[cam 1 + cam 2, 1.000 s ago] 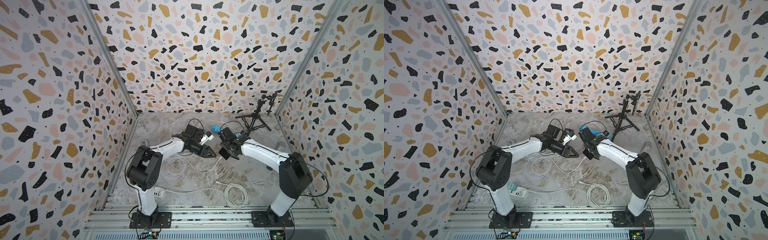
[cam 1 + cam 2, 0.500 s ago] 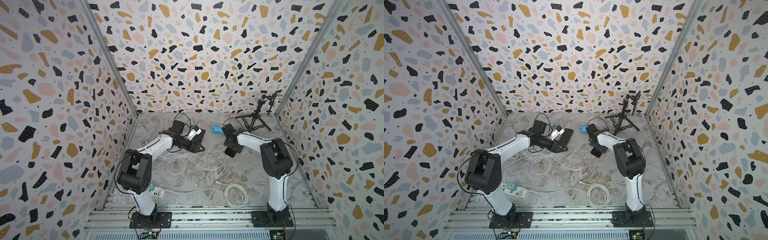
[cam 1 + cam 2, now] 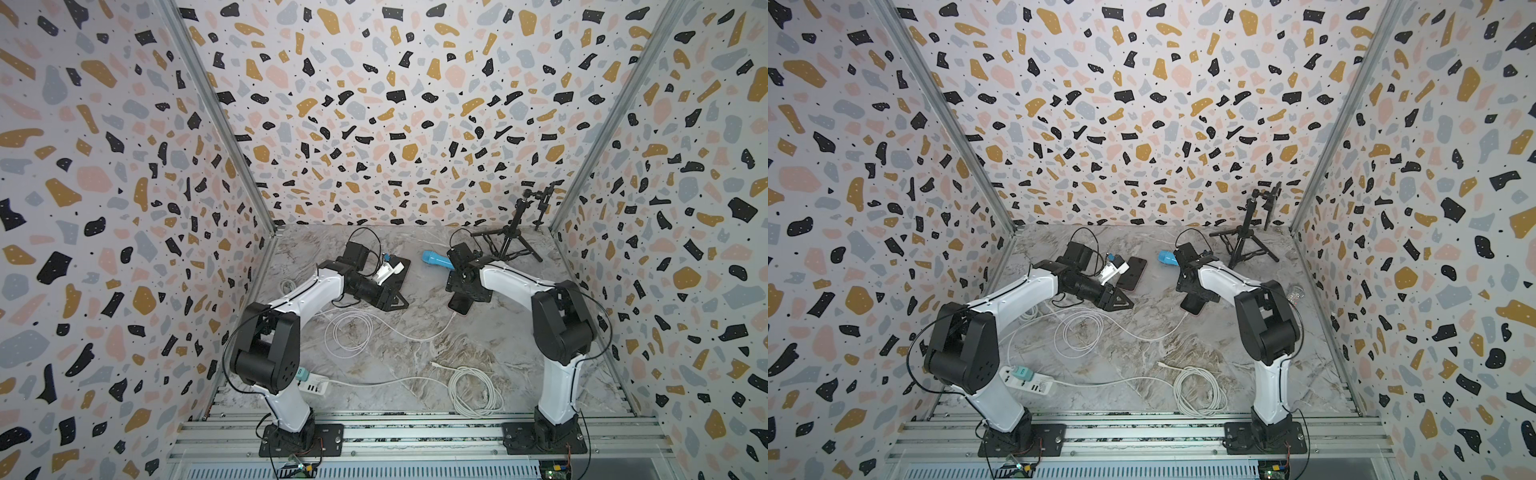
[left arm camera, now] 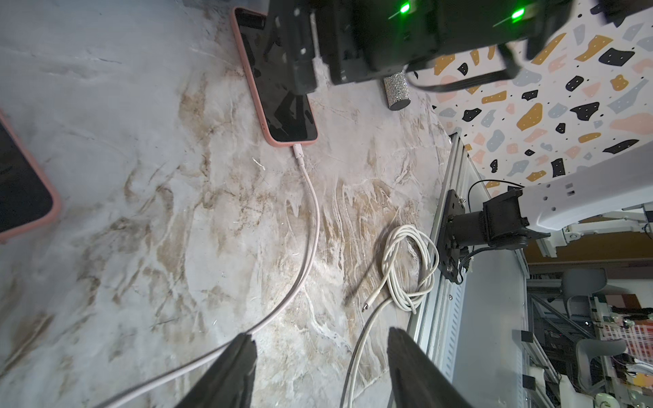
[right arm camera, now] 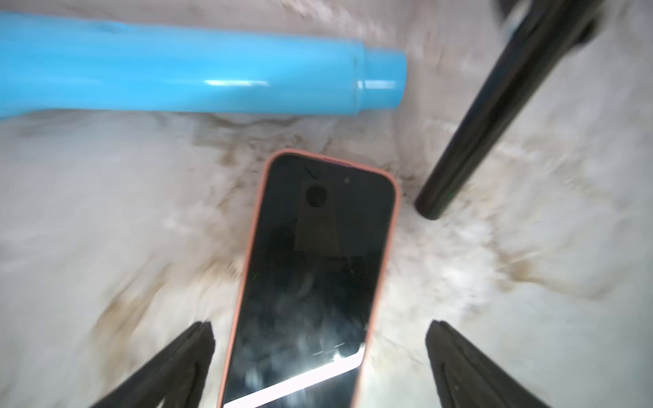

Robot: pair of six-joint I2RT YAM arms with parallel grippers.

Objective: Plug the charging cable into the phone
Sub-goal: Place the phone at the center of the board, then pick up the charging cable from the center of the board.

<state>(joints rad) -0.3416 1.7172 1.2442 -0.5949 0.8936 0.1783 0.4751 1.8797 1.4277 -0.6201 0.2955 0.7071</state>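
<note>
The plugging itself looks done. In the left wrist view the dark-screened phone in a salmon-pink case (image 4: pixel 275 84) lies flat on the grey-and-tan marbled tabletop (image 4: pixel 148 197), and the white plug of the pale pink-white charging cable (image 4: pixel 311 197) sits flush against the middle of its short lower edge — no gap shows between plug and case. From there the cable runs slack across the marble toward the left gripper (image 4: pixel 319 367).

That gripper's two black fingers are spread apart with nothing between them; the cable passes just beside one finger, not pinched. The right gripper (image 5: pixel 319 356) hangs over the same phone with its jaws spread wide, one to each side of the case and clear of it, so the phone lies free.

In a top view the phone (image 3: pixel 460 304) sits just past table centre toward 1 o'clock, partly under the right arm's wrist, with the cable (image 3: pixel 415 337) trailing from it toward 8 o'clock into a loose loop.

What remains, by my judgement, is only to back both arms off — carefully, since a finger snagging the slack lead could tug the plug out. Whether the plug is fully seated cannot be told from these views.

Left alone nearby: a second pink-cased phone (image 3: pixel 394 272), a spare coiled white cable (image 3: pixel 473 390) and a glossy sky-blue plastic cylinder (image 5: pixel 183 70).
</note>
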